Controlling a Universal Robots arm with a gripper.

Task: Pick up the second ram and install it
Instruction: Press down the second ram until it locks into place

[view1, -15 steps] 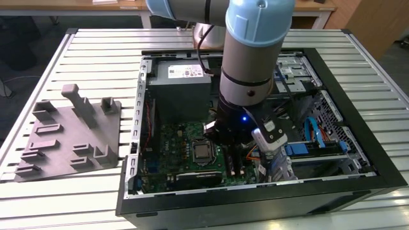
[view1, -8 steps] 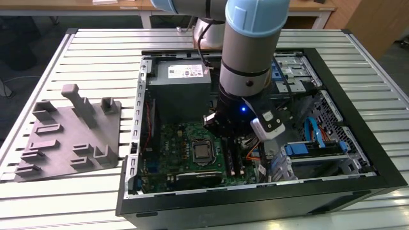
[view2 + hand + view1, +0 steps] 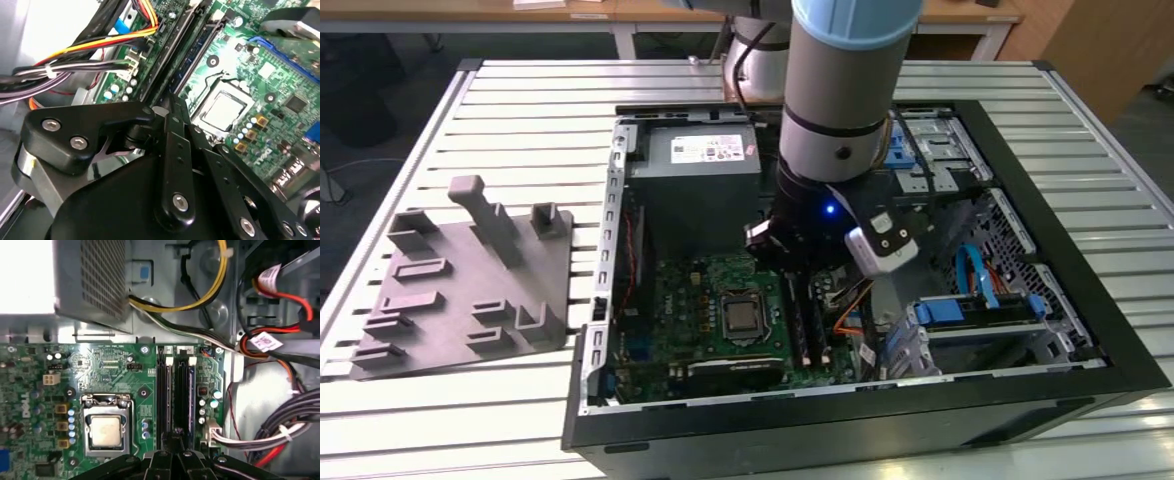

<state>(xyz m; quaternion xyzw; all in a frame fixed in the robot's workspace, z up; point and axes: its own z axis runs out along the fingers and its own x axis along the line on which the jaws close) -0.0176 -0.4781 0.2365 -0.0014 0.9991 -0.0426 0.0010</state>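
Installation looks nearly finished: the second ram (image 3: 191, 396) sits upright in its motherboard slot (image 3: 178, 390), at twelve o'clock from the tool (image 3: 176, 436), whose jaws seem closed, gripping nothing; seating needs confirming.

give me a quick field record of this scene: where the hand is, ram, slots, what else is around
hand: inside the open pc case, low over the memory slots in the first wrist view
second ram: dark blue stick standing in a slot beside the black slots
hand to ram: tips sit by the slots' near end; contact cannot be told
cpu socket: on the motherboard, beside the slots, uncovered
power supply: in the case's far corner in the exterior view
grey fixture plate: on the slatted table, at the exterior view's left of the case
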